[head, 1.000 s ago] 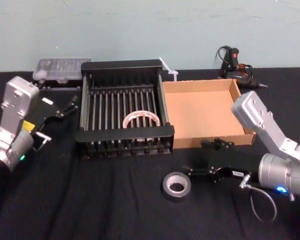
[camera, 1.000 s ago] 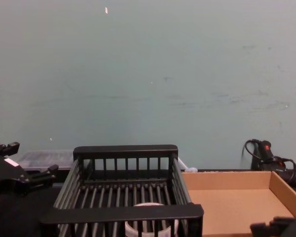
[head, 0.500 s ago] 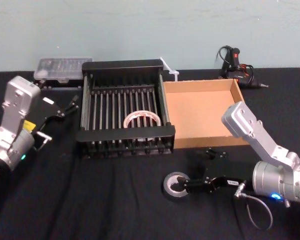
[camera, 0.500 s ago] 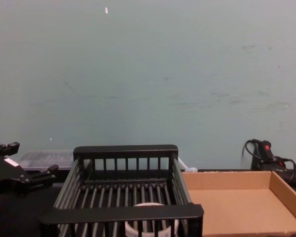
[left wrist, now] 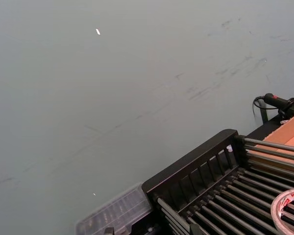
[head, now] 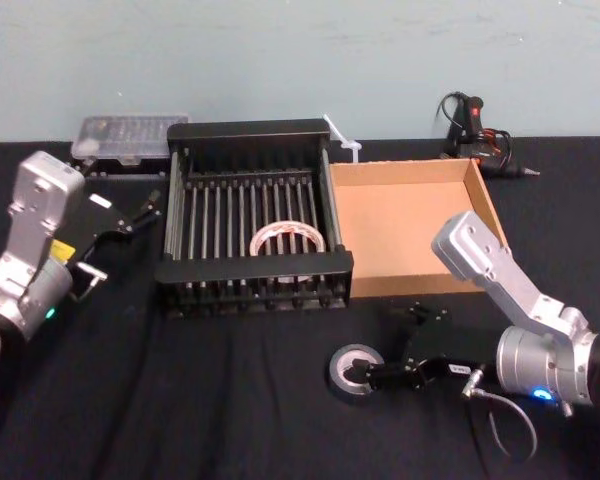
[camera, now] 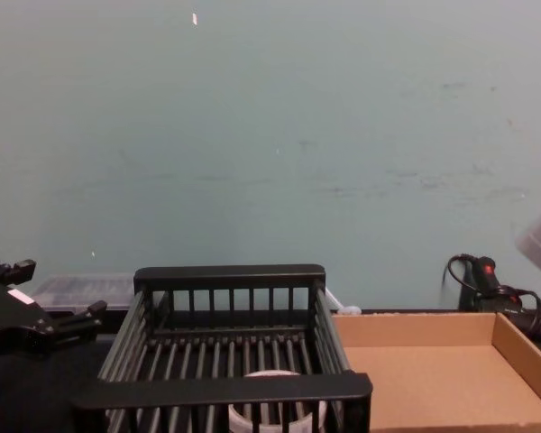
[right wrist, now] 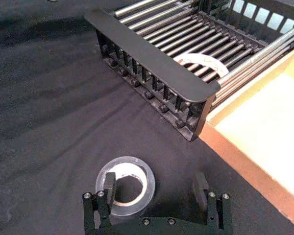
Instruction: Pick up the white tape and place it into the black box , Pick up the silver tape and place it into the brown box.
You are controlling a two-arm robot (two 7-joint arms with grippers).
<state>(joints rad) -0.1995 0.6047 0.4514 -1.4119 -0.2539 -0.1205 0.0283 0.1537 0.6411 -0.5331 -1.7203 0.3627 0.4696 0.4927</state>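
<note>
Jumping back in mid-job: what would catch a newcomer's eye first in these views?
The open right gripper, low over the table in front of the brown box, one finger over the silver tape and the other beyond its side. Then the white tape lying on the slatted floor of the black box, with the left gripper idle to that box's left.

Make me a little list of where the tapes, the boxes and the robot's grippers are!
white tape: thin white ring of tape, lying flat on the floor of the black slatted plastic crate
silver tape: thick dark grey roll, on the black cloth in front of the boxes
brown box: shallow brown cardboard tray, beside the crate on its right
right gripper: low at the grey roll, fingers open, one above it, one outside
left gripper: parked left of the crate, fingers open
</note>
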